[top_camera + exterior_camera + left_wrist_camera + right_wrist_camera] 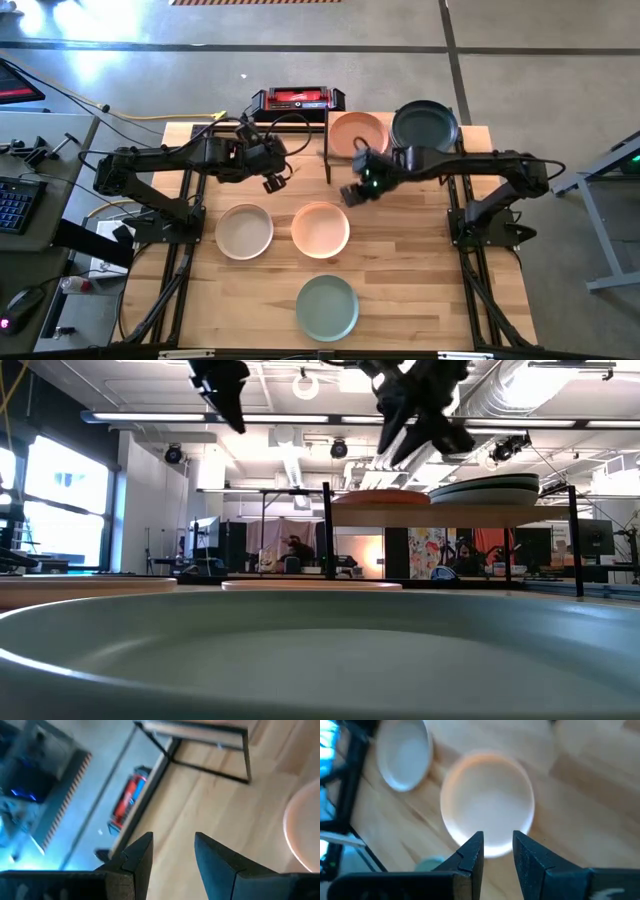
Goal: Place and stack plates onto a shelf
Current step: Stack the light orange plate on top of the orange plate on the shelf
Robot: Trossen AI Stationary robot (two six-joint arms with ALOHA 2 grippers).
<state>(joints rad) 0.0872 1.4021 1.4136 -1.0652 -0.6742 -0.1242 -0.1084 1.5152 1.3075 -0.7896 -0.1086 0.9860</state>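
Plates lie in two groups in the high view: on the shelf (345,160) at the upper centre sit a terracotta pink plate (358,133) and, to its right, a stack topped by a dark green plate (424,126); lower down on the bare wooden surface (430,300) are a cream plate (244,231) at centre left, a peach plate (320,229) just right of it, and a sage plate (327,306) at lower centre, all three apart from one another. In the low view the sage plate (320,655) fills the bottom of the frame, and the shelf (450,515) stands in the right half with its plates on top. The left claw (274,181) hangs above the surface at upper centre left, beside the shelf's left edge, its fingers (137,857) apart and empty. The right claw (352,194) hovers just below the shelf's front edge, above and right of the peach plate (487,802); its fingers (472,852) stand slightly apart with nothing between them. A red and black case (297,100) sits past the surface's top edge.
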